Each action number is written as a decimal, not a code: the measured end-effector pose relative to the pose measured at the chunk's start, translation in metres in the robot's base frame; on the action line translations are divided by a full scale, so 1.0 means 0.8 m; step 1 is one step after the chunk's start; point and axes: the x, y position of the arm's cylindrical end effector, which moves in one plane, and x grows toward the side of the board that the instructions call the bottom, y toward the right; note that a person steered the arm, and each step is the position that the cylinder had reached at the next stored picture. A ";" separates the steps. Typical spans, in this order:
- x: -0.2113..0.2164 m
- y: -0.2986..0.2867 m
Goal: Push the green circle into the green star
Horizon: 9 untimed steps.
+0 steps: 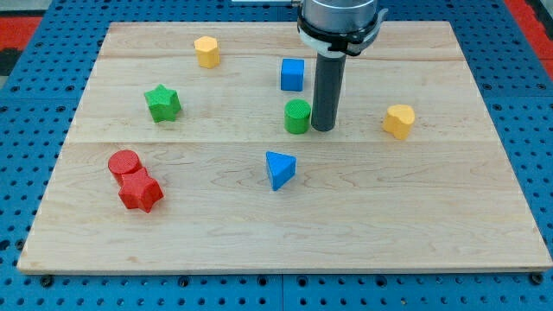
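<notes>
The green circle (297, 116) stands near the middle of the wooden board (389, 216). The green star (162, 103) lies well to the view's left of it, slightly higher. My tip (322, 128) rests on the board just to the view's right of the green circle, very close to it or touching its side. The dark rod rises from the tip to the arm's mount at the view's top.
A blue cube (293, 74) sits just above the green circle. A blue triangle (279, 168) lies below it. A yellow hexagon (206, 51) is at upper left, a yellow heart (399, 120) at right. A red cylinder (124, 164) and red star (140, 192) touch at lower left.
</notes>
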 end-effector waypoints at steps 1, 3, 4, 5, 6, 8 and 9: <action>-0.020 -0.005; -0.018 -0.049; -0.013 -0.089; -0.011 -0.165; -0.011 -0.229; 0.026 -0.228; 0.027 -0.277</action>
